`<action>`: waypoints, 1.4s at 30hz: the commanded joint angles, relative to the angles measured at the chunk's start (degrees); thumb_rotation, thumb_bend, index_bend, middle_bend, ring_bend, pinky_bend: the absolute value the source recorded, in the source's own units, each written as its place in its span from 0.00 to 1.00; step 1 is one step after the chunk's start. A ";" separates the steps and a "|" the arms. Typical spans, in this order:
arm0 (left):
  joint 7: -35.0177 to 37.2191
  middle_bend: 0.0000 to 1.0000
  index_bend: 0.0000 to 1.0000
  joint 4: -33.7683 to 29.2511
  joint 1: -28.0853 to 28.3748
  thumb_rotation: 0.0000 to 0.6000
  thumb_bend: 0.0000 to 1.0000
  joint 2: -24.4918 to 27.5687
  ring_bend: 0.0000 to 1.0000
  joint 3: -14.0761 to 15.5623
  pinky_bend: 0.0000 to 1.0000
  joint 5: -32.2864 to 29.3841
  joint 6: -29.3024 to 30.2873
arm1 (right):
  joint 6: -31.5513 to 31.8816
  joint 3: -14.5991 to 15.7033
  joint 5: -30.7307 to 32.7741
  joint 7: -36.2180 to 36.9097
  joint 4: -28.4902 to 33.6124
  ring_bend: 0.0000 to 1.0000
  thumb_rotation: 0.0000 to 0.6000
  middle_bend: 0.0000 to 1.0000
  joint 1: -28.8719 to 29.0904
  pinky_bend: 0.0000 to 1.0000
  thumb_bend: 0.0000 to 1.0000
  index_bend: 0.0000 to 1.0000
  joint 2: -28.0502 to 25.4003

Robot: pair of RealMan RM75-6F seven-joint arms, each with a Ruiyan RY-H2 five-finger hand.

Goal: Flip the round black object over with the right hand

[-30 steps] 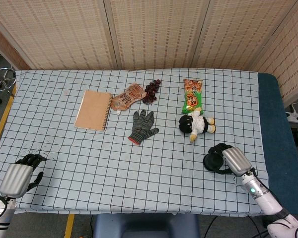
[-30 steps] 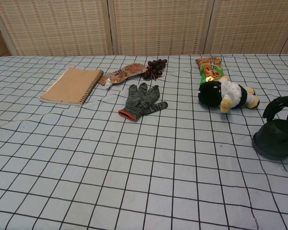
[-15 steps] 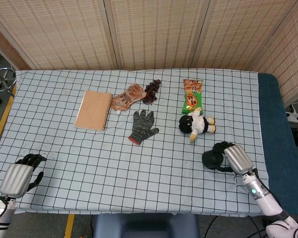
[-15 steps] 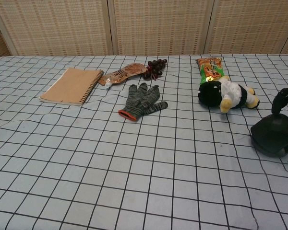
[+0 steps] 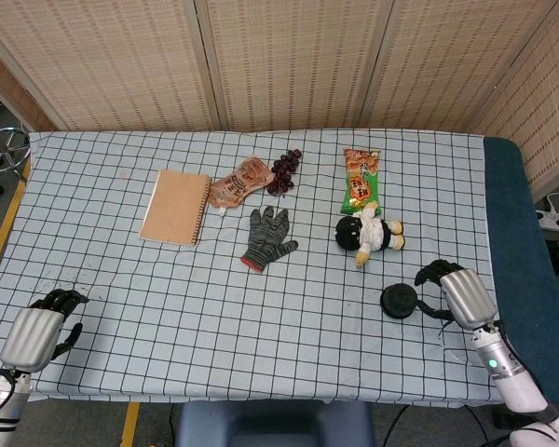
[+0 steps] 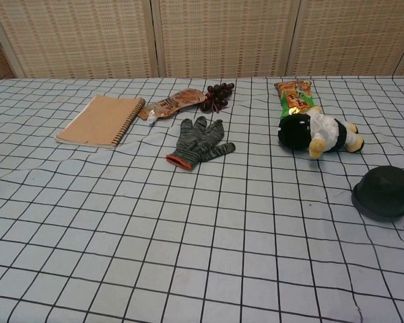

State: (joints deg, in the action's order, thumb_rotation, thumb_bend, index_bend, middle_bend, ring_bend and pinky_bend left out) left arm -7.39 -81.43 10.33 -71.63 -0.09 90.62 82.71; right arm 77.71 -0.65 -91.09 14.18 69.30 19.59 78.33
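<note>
The round black object (image 5: 401,301) lies flat on the checked cloth of the bench (image 5: 168,307), near its right edge and in front of the plush toy (image 5: 369,235); in the chest view it looks like a low dome. The right robot hand (image 5: 456,291) is just beside it on the right, with its dark fingers curled and holding nothing, and seems not to touch it. The left robot hand (image 5: 39,331) rests at the near left corner, fingers bent and empty. The flip is not done yet; the next move probably calls for bringing the right hand back to the object. Half a second ago the right fingers were on the object; now they have let go and moved back.
</note>
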 commanded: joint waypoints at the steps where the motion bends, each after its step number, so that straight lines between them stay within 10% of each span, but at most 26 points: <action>1: 0.03 0.29 0.33 0.02 0.01 1.00 0.42 -0.01 0.25 -0.03 0.53 -0.14 -0.10 | -2.05 0.64 0.08 -0.56 -0.17 0.22 1.00 0.39 0.39 0.47 0.13 0.39 -0.31; 14: 0.49 0.29 0.33 0.05 0.00 1.00 0.42 0.12 0.25 -0.09 0.53 -0.31 -0.12 | -11.01 1.48 2.93 -2.83 1.60 0.17 1.00 0.31 2.33 0.41 0.09 0.31 -0.28; 32: 0.22 0.29 0.33 0.09 0.04 1.00 0.42 0.02 0.25 0.01 0.53 -0.15 -0.13 | -8.87 0.15 3.82 -5.14 1.17 0.37 1.00 0.48 1.28 0.58 0.09 0.57 0.58; 42: 0.17 0.29 0.33 0.04 0.06 1.00 0.42 0.03 0.25 0.03 0.53 -0.16 -0.19 | -8.59 0.99 1.77 -3.79 -0.35 0.33 1.00 0.28 1.62 0.58 0.09 0.29 1.09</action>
State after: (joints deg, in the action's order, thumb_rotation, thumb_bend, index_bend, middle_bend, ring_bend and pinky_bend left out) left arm -7.22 -81.40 10.39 -71.60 -0.06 90.45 82.51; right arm 69.21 0.25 -89.21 10.28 68.99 21.13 79.39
